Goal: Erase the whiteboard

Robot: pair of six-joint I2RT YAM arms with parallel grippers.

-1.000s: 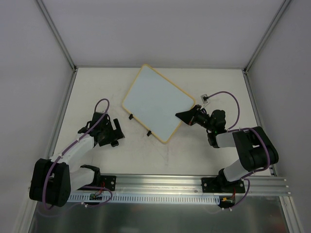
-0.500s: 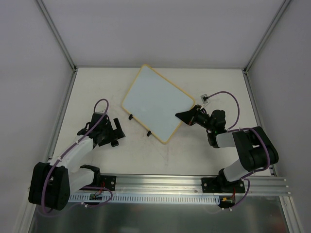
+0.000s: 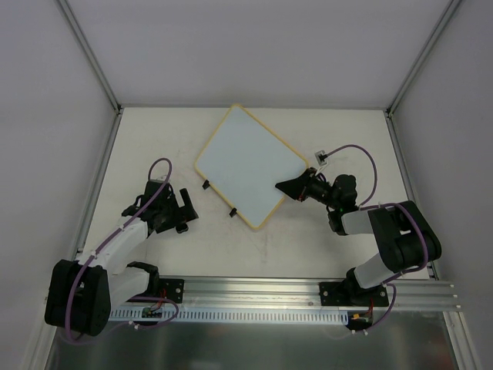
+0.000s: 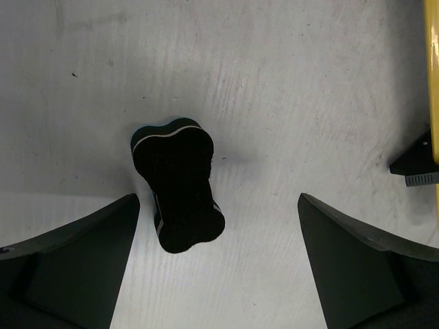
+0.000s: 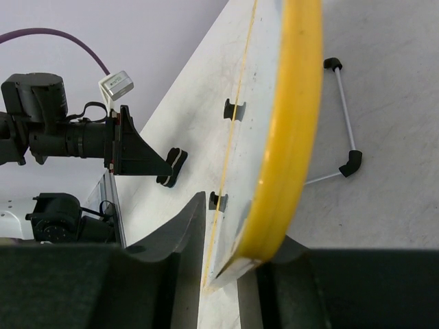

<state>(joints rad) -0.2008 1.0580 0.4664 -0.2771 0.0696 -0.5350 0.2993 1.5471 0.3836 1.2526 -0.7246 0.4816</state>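
Black eraser [image 4: 177,186] lies on table [image 4: 288,89] beneath left tool [image 4: 216,199], near whiteboard [image 3: 250,166].

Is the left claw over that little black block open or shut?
Open: the left gripper has its fingers wide apart, the black block lying free between them.

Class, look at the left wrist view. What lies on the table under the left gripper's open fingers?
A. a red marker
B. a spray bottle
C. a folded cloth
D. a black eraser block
D: the left wrist view shows a black eraser block lying on the table, seen in the gap of the wide-open left gripper and clear of both fingers.
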